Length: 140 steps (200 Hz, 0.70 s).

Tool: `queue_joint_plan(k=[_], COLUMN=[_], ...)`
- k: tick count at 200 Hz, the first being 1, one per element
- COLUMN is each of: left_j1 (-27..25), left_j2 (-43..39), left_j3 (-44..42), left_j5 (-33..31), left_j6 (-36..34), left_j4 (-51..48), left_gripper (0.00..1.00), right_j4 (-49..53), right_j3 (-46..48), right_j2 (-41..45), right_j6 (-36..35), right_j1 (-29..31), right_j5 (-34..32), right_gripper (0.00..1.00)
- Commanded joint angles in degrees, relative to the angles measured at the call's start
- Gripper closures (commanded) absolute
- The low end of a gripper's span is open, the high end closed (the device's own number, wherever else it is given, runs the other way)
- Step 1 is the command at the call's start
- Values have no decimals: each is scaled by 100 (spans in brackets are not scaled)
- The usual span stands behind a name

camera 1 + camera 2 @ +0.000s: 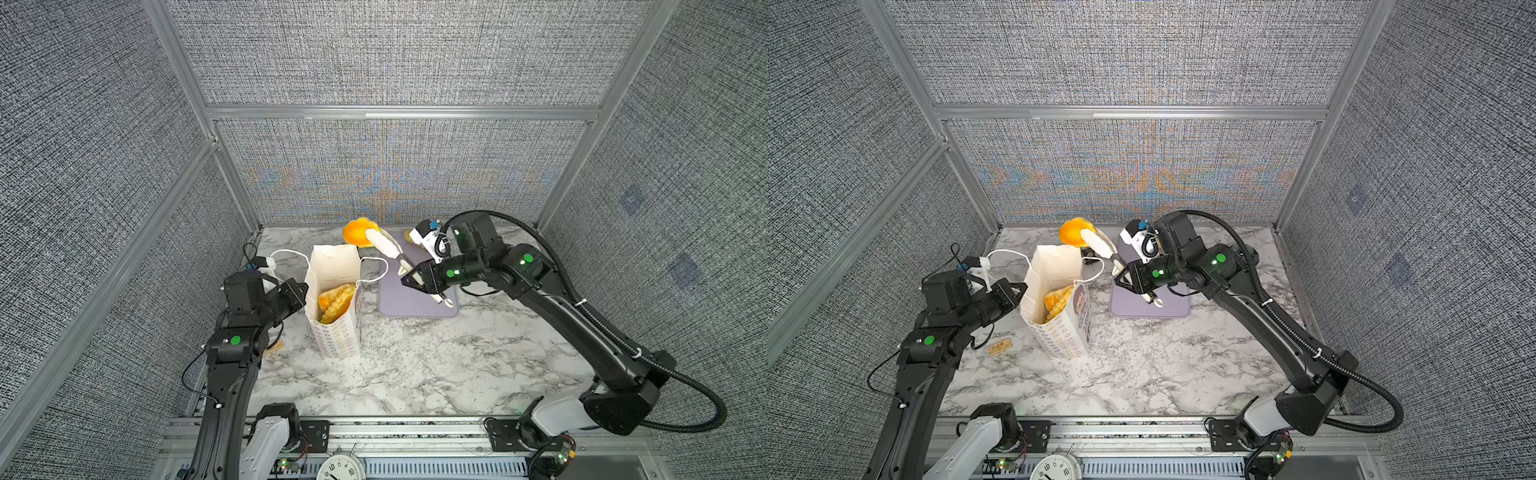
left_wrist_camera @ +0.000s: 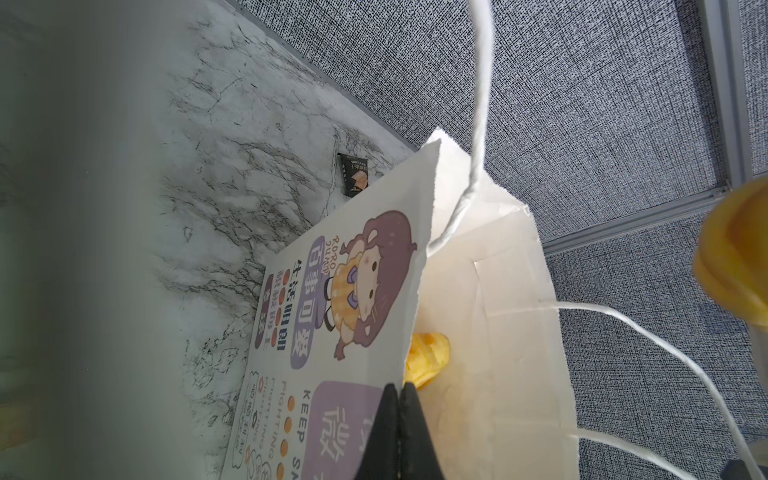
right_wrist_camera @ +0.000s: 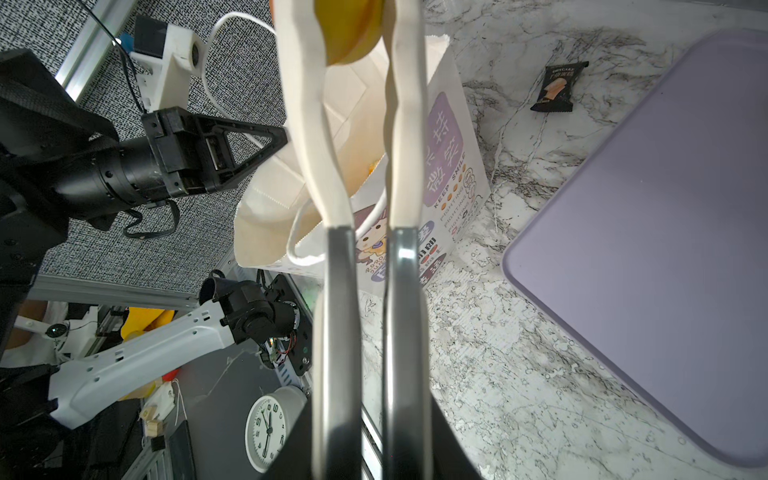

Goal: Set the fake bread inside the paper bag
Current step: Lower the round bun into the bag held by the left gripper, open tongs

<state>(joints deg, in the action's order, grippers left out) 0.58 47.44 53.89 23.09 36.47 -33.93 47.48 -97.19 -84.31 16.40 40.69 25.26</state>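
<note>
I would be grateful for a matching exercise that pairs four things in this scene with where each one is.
Things:
1. bun
2. ridged pastry
3. tray
4. black packet

Places:
A. inside the bag
B. small, lying on the table behind the bag
C. clamped in the tongs
D. lavender, flat on the table right of the bag

Pairs: 1-C, 2-A, 3-D, 4-B

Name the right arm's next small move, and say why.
Probably ease the tongs nearer, to centre the yellow bun over the mouth of the paper bag before lowering. In both top views the bun hangs by the far rim, not clearly over the opening. The right gripper is shut on the tongs; the left gripper pinches the rim open.
</note>
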Motion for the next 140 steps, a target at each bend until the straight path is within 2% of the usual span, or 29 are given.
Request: queue_joint_plan(k=[1, 140], left_j1=[6, 11], left_j2=[-14, -33], left_j3=[49, 25], left_j5=[73, 90], left_j6=[-17, 9], left_j4=[142, 152], left_gripper=[100, 100], right_j4=[62, 942], right_j3=[-107, -655], right_j2=[9, -512], right_j6=[-195, -703], right_j1=[86, 894], right_j5=[-86, -889], right_gripper=[71, 68])
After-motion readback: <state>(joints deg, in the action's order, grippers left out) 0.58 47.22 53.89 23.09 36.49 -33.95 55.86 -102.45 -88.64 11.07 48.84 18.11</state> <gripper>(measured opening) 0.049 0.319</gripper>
